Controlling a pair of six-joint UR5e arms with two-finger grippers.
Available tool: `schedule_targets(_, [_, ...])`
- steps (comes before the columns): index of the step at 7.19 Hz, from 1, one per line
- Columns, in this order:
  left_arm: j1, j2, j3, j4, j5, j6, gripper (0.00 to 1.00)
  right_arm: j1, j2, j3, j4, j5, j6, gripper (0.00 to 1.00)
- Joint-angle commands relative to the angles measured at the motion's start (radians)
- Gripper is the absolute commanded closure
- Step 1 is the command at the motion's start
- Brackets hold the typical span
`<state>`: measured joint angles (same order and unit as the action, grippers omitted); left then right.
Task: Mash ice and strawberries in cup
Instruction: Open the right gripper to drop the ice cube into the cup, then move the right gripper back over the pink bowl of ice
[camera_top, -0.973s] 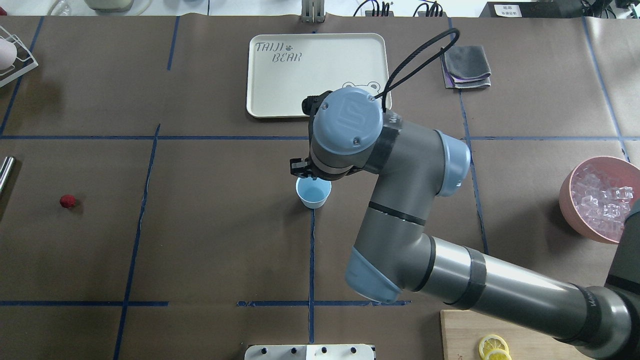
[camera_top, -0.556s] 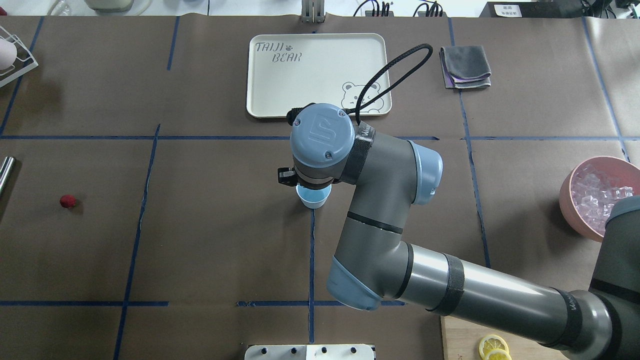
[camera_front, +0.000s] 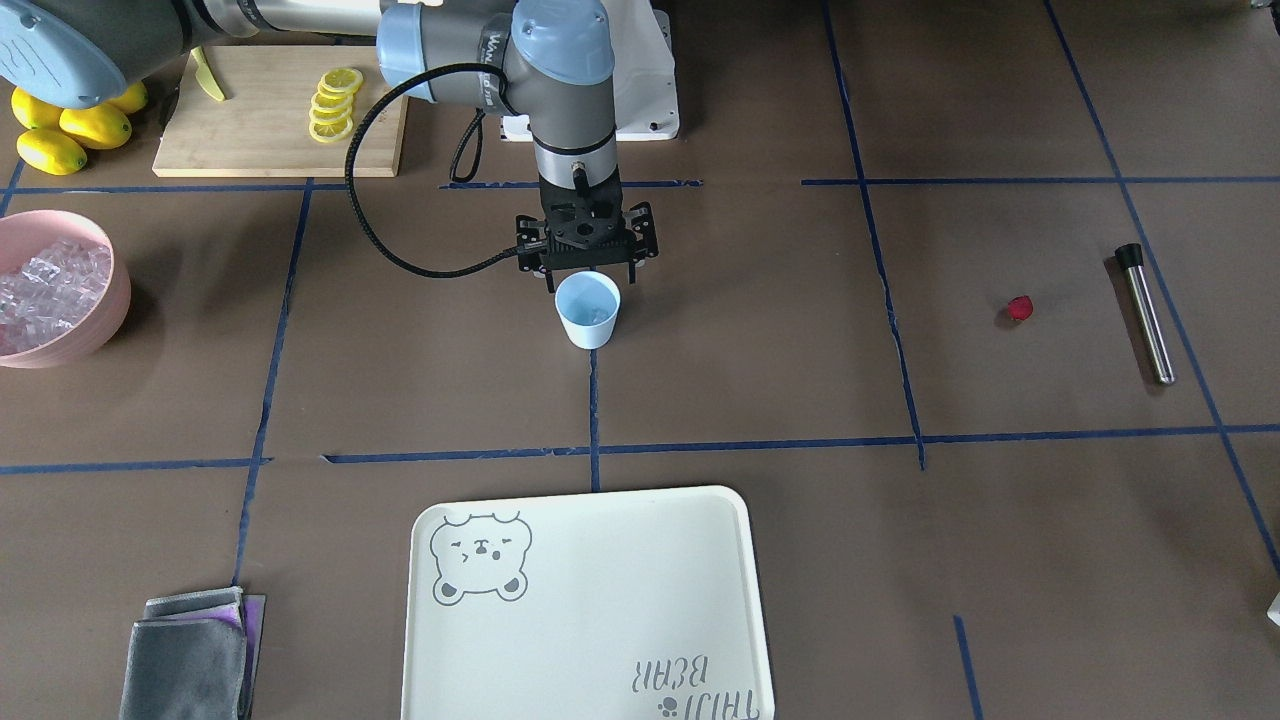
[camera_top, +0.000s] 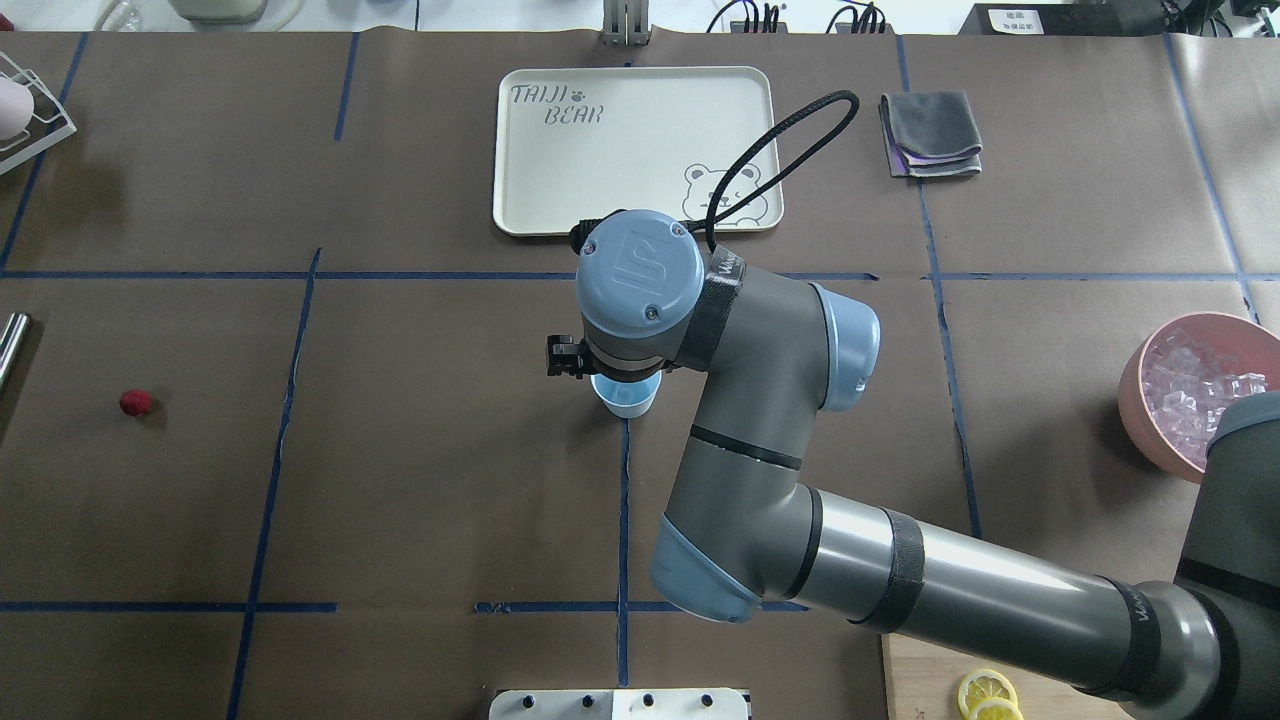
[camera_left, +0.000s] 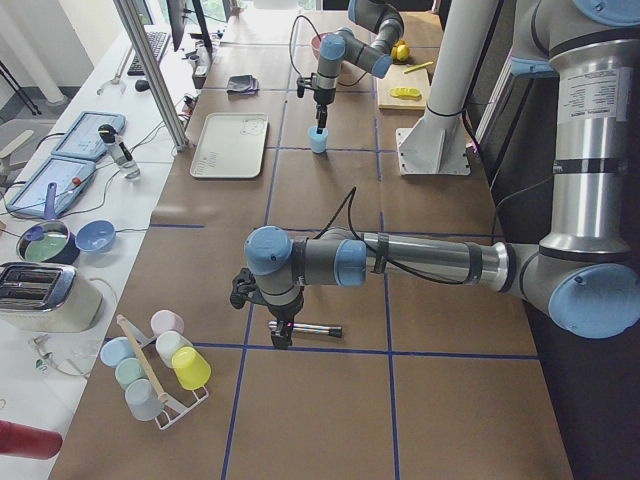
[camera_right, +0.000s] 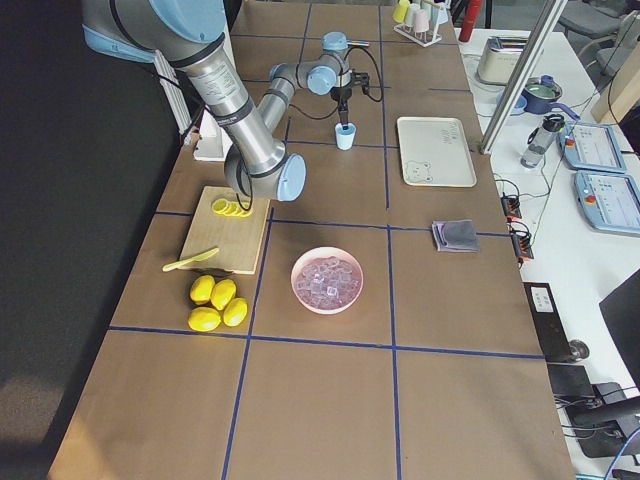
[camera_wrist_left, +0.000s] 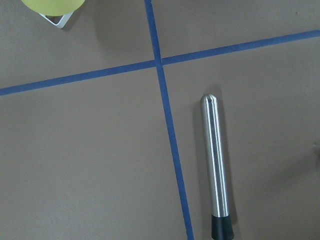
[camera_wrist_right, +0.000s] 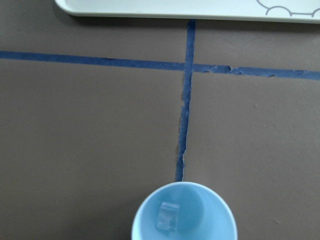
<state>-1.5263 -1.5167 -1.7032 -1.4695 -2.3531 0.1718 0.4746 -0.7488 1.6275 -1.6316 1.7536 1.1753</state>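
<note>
The light blue cup (camera_front: 588, 312) stands at the table's middle on a blue tape line, with one clear ice cube (camera_wrist_right: 167, 218) on its bottom. My right gripper (camera_front: 590, 276) hangs straight above the cup, fingers apart and empty. More ice (camera_front: 48, 290) fills the pink bowl (camera_front: 108, 305). The red strawberry (camera_front: 1018, 309) lies alone on the table, far from the cup, beside a steel muddler (camera_front: 1146, 318). My left gripper (camera_left: 281, 332) hovers over that muddler (camera_wrist_left: 215, 160); only the exterior left view shows it, empty, and I cannot tell whether it is open or closed.
A cream tray (camera_front: 590, 610) lies beyond the cup, and a folded grey cloth (camera_front: 188, 655) lies to one side of the tray. A cutting board (camera_front: 270, 110) with lemon slices and whole lemons (camera_front: 60, 130) sit near the robot's base. A rack of coloured cups (camera_left: 160, 365) stands at the left end.
My right wrist has moved slightly left and toward the robot, and still covers part of the cup. The strawberry and the muddler have not moved.
</note>
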Motion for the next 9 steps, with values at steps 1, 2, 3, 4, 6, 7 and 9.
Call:
schedule_targets(1, [0.000, 0.000, 0.002, 0.001, 0.000, 0.000, 0.00, 0.100, -0.100, 0.091, -0.007, 0.083, -0.044, 0.00])
schedule_targets(2, [0.000, 0.000, 0.002, 0.001, 0.000, 0.000, 0.00, 0.180, -0.198, 0.180, -0.017, 0.151, -0.172, 0.01])
schedule_targets(3, [0.002, 0.000, 0.002, 0.001, 0.002, 0.000, 0.00, 0.255, -0.280, 0.240, -0.033, 0.205, -0.275, 0.01])
schedule_targets(4, [0.002, 0.000, 0.002, 0.001, 0.000, -0.001, 0.00, 0.321, -0.366, 0.286, -0.031, 0.242, -0.396, 0.01])
schedule_targets(6, [0.000, 0.000, -0.001, 0.001, 0.000, 0.000, 0.00, 0.471, -0.551, 0.339, -0.017, 0.331, -0.668, 0.01])
schedule_targets(7, [0.000, 0.000, -0.003, 0.001, 0.000, 0.000, 0.00, 0.557, -0.629, 0.350, -0.017, 0.386, -0.806, 0.01])
schedule_targets(9, [0.000, 0.000, -0.013, 0.001, 0.000, 0.000, 0.00, 0.628, -0.807, 0.379, 0.071, 0.431, -0.951, 0.01])
